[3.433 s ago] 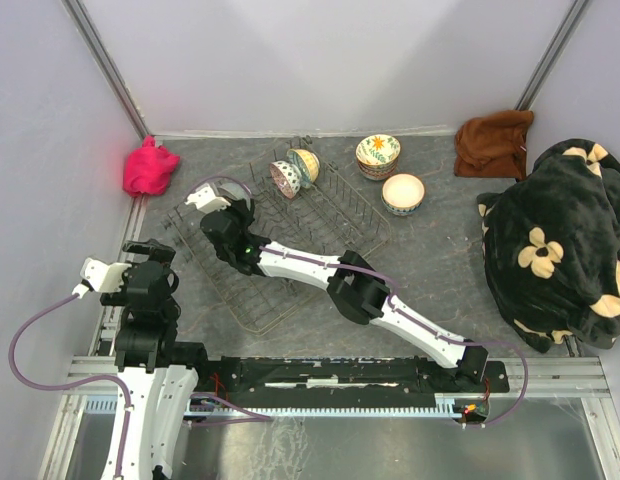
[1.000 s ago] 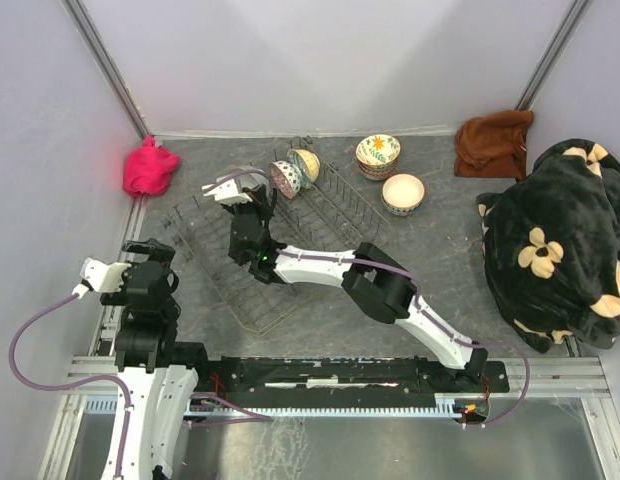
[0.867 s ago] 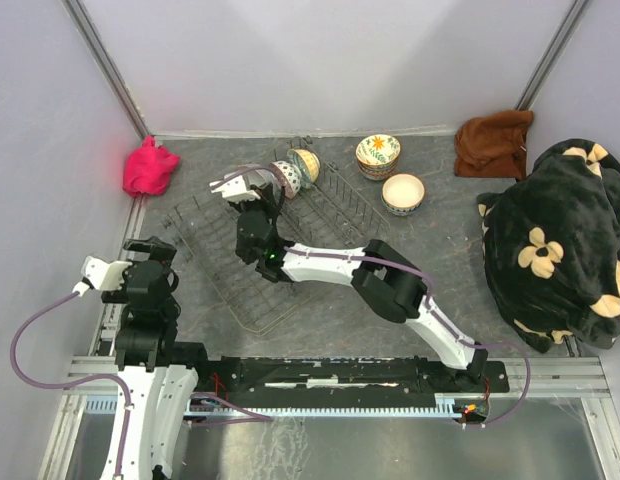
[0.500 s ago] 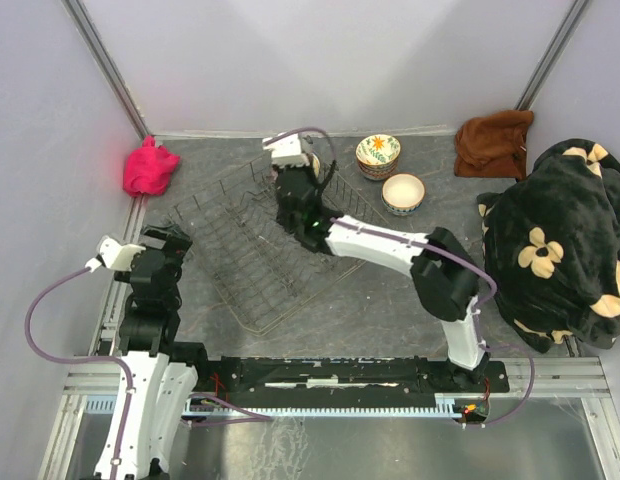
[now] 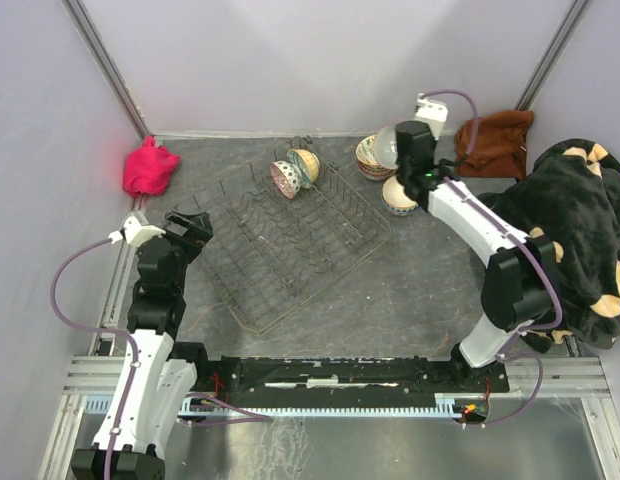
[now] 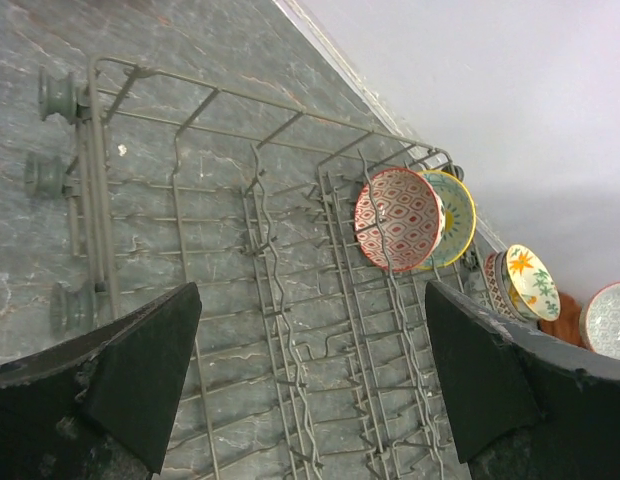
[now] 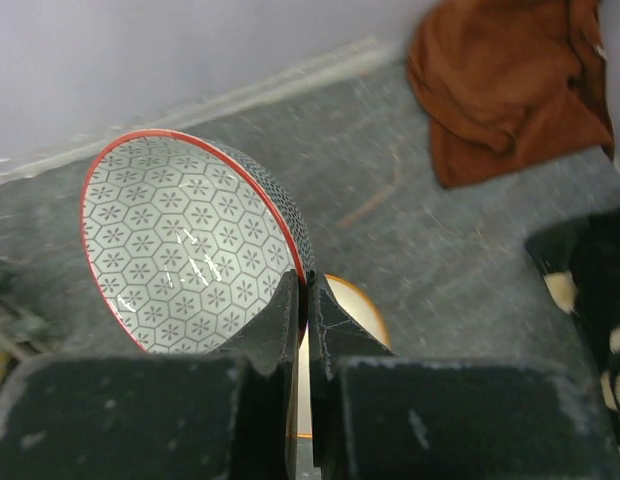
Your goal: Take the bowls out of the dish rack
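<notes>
Right wrist view: my right gripper (image 7: 305, 300) is pinched tight on the rim of a hexagon-patterned bowl (image 7: 180, 240) with a red edge, one finger inside and one outside. The bowl hangs tilted, its mouth toward the camera. Directly beneath the fingers an orange-rimmed bowl (image 7: 355, 305) sits on the grey table (image 7: 420, 240); a brown cloth (image 7: 510, 80) lies farther off by the wall. Top external view puts this hand over the far right of the table, well apart from the dish rack (image 5: 290, 240) and close above a stack of bowls (image 5: 366, 160) and the orange-rimmed one. Step in hand, as I judge it: carrying one unloaded bowl to the drop-off spot. The next move calls for levelling the bowl, lowering it into the single bowl or onto the stack, and only then parting the fingers; which target lies truly below is hard to read from these angles. A tilted release risks a chipped rim. My left gripper (image 6: 310, 380) hangs with its jaws wide apart, holding nothing, at the left end of the rack. Two bowls stand on edge in the rack's far corner: a red-patterned bowl (image 6: 395, 218) and a yellow-green bowl (image 6: 456, 215) just behind it.
</notes>
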Controlling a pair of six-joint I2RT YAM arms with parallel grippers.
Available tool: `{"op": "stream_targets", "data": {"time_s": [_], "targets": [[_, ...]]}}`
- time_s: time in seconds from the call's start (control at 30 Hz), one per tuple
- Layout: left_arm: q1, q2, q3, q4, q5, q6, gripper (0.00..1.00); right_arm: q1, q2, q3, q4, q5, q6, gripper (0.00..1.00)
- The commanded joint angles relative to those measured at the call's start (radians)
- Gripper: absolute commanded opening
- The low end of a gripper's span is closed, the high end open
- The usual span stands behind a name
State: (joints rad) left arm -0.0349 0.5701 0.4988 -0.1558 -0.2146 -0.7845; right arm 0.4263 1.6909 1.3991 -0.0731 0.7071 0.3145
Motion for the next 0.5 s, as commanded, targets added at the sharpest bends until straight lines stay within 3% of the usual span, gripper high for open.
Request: {"op": "stream_targets", "data": {"time_s": [0.0, 0.13, 0.47], "targets": [[0.0, 0.016, -0.003, 0.102, 0.068, 0.034, 0.99, -0.115, -0.097, -0.058, -0.056, -0.204, 0.192, 0.01], [0.0, 0.021, -0.006, 0.114, 0.077, 0.03, 0.99, -0.218, -0.107, -0.107, -0.072, -0.335, 0.25, 0.01], [-0.002, 0.04, -0.008, 0.131, 0.101, 0.024, 0.99, -0.292, -0.092, -0.169, -0.067, -0.451, 0.287, 0.01]]}}
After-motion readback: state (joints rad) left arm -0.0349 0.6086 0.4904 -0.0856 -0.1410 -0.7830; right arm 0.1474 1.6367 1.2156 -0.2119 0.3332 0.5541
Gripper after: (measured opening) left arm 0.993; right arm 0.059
